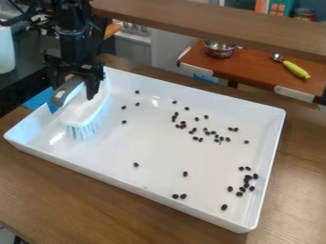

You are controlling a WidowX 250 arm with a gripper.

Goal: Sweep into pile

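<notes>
Your black two-finger gripper (76, 85) seems closed around the grey handle (62, 94) of the white brush (85, 112), at the white plastic tray's (159, 152) left end. Hold there; bristles should flex, light black beans (185, 174) roll.

Open room is noted above the floor of the white tray (159, 147), between the brush (85, 113) and the middle group of dark beans (216, 137). Sideways passage at floor level is bounded by the raised walls on all sides. The left end is occupied by the brush and gripper (76, 88). Only low obstruction is presented by the scattered beans. Beyond the far wall, a wooden shelf (210, 24) is found crossing; its height cannot be judged.
</notes>
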